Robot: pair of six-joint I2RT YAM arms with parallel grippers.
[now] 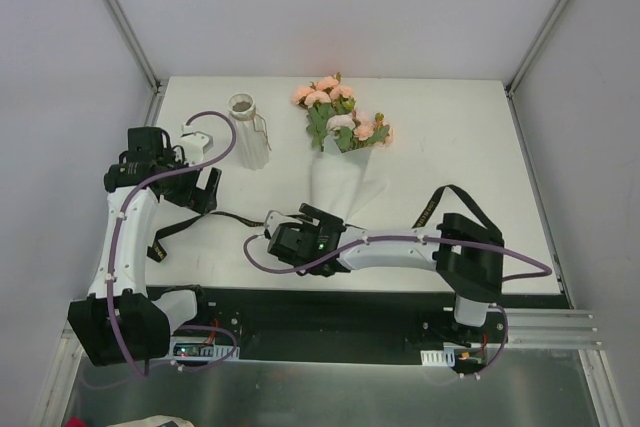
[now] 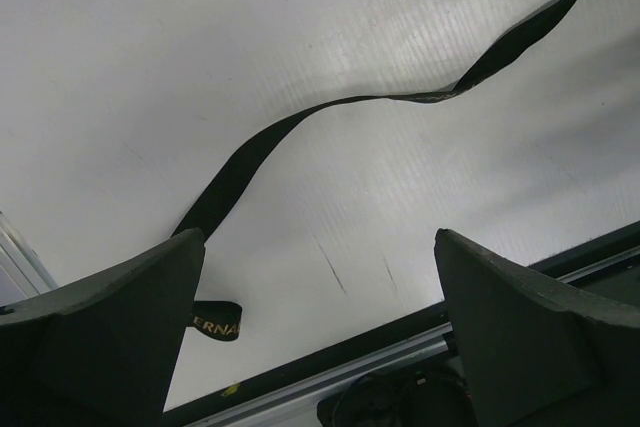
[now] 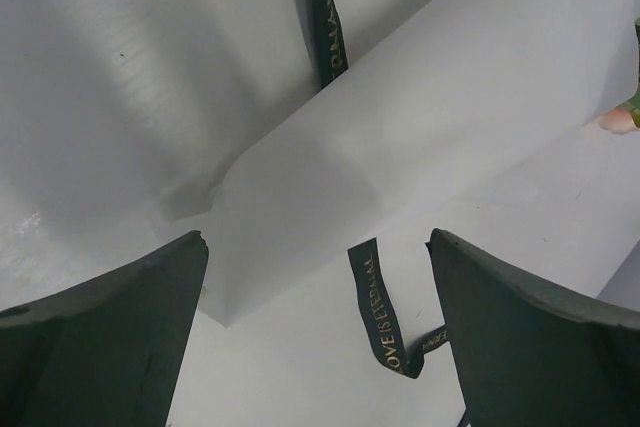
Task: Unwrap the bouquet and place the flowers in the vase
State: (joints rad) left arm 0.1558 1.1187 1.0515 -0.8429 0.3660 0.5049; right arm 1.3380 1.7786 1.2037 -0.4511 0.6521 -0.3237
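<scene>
Lying flat, the bouquet point(image 1: 338, 159) was pointed blooms-away, flowers point(image 1: 330, 97) held in its cone point(image 1: 330, 197). Left gripper point(image 2: 320, 247) and right gripper point(image 3: 315, 247) were spread, empty.

My left arm point(image 1: 125, 237) bends up the left side, and my left claw point(image 2: 320, 247) hangs tipped downward, jaws spread wide, gripping nothing. My right arm point(image 1: 400, 247) stretches leftward, low. The right claw point(image 3: 318, 237) gapes wide and empty.
</scene>
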